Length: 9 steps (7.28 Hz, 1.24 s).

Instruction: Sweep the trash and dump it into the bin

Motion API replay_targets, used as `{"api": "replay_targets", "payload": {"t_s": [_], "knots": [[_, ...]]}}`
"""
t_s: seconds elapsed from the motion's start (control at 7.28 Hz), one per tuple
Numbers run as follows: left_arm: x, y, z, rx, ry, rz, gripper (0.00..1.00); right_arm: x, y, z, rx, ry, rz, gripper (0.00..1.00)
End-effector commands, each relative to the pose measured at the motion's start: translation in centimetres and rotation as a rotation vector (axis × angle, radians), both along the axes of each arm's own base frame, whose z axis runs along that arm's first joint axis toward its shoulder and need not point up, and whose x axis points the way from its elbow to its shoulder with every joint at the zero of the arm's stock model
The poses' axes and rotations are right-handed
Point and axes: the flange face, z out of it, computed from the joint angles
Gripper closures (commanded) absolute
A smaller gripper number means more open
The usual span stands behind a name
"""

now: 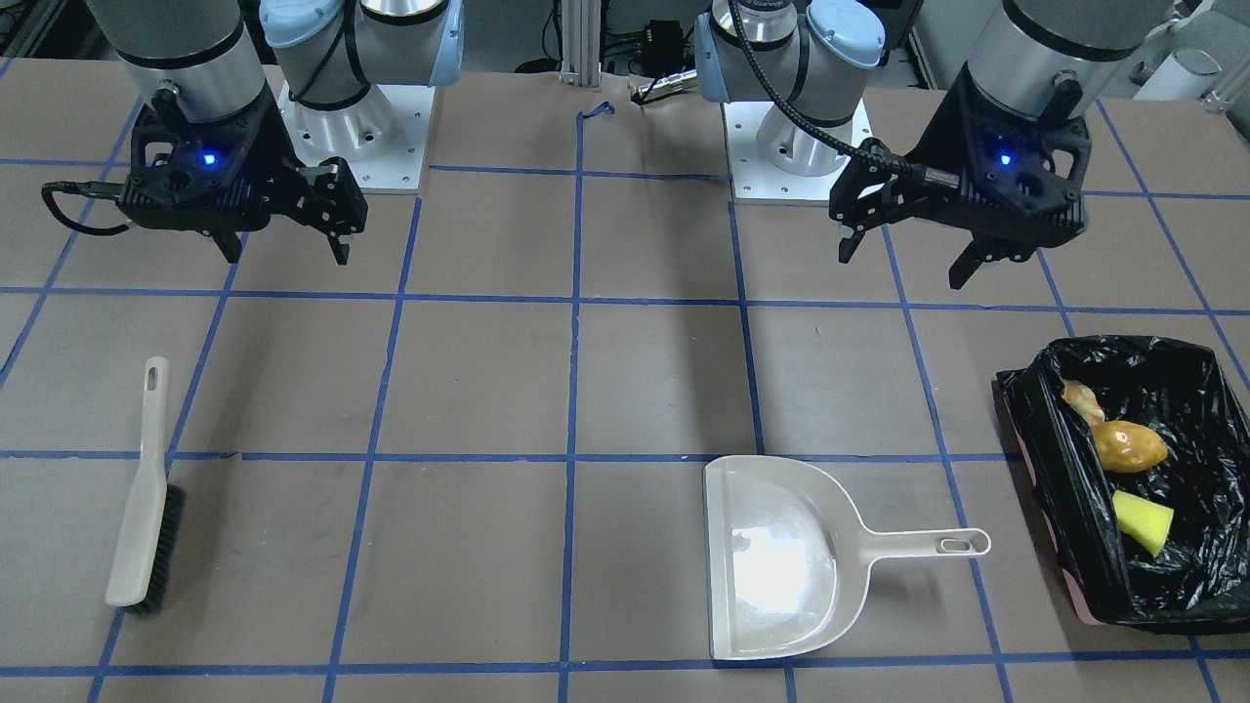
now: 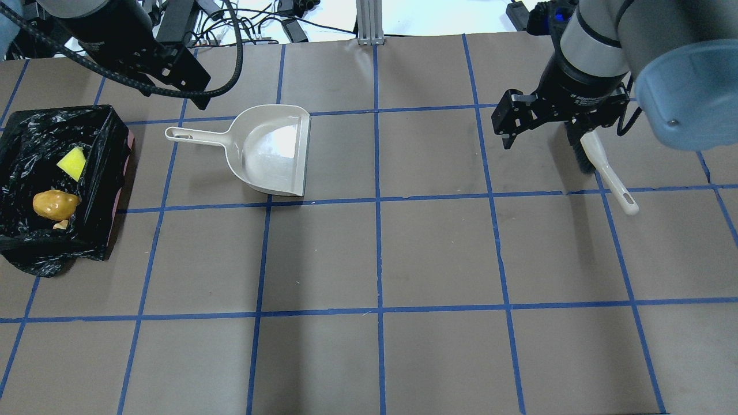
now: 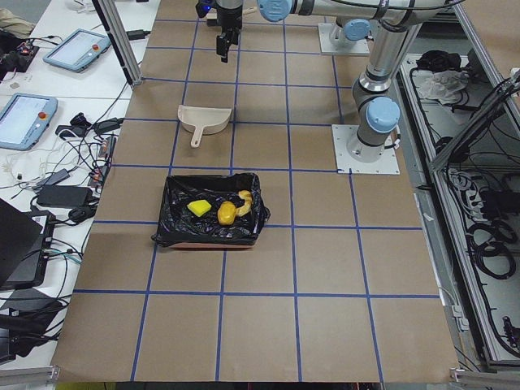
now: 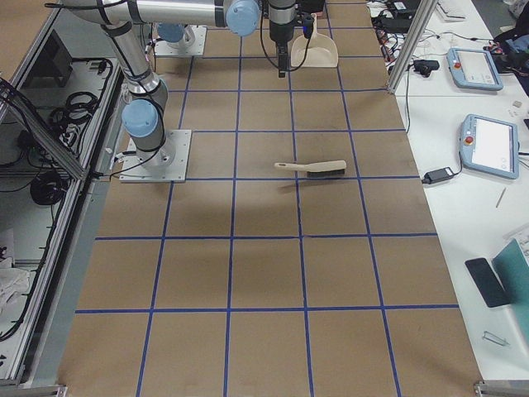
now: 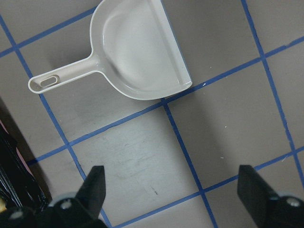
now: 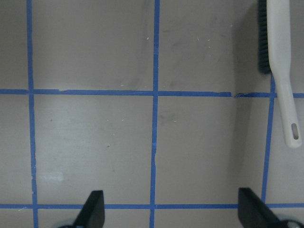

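Note:
The bin [image 1: 1050, 459], a box lined with a black bag, holds all three trash pieces: the pale fruit slice [image 1: 1082, 398], the golden-brown lump [image 1: 1128, 446] and the yellow sponge block [image 1: 1143, 520]. From overhead, the bin [image 2: 109, 173] stands at the table's left edge. My left gripper [image 1: 906, 268] hovers open and empty above the table, behind the bin and the dustpan [image 1: 771, 557]. My right gripper [image 1: 288, 256] also hangs open and empty, behind the brush [image 1: 142, 517]. The left wrist view shows the dustpan [image 5: 137, 57] lying empty beyond the open fingers [image 5: 95, 190].
The cream dustpan [image 2: 271, 153] lies flat with its handle pointing toward the bin. The brush [image 2: 605, 167] lies on the table on my right side, and its handle [image 6: 285, 95] shows in the right wrist view. Blue tape lines grid the brown tabletop.

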Motion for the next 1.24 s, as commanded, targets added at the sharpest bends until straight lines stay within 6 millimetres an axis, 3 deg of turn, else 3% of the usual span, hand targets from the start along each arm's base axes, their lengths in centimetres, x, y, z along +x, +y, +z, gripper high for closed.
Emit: {"api": "replay_targets", "payload": {"t_s": [0.0, 1.1], "knots": [[0.6, 1.3, 1.0, 0.009, -0.02, 0.114, 0.0, -0.3, -0.1, 0.0, -0.006, 0.026, -0.003, 0.0], [0.4, 3.1, 0.2, 0.027, -0.016, 0.144, 0.0, -0.3, -0.2, -0.3, 0.006, 0.028, 0.012, 0.0]]}}
